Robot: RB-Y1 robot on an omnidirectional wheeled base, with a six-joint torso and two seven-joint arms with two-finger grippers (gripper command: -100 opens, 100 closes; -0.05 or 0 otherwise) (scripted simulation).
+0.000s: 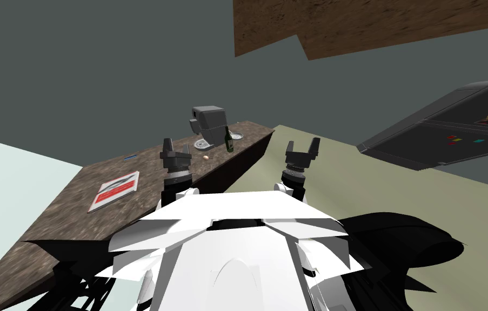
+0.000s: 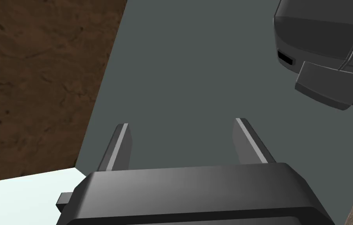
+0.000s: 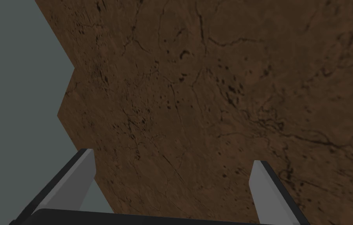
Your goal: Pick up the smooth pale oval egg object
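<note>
The egg (image 1: pixel 205 157) lies on the desk (image 1: pixel 69 210) near the green bottle (image 1: pixel 229 141), ahead of the left tool (image 1: pixel 176 148). It is too small to tell its long axis. The left and right tool (image 1: pixel 302 147) gape wide, raised, gripping and touching nothing.

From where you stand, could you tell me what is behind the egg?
Behind the egg on the counter stand a grey coffee machine and a green bottle; the machine hides whatever lies behind it.
</note>
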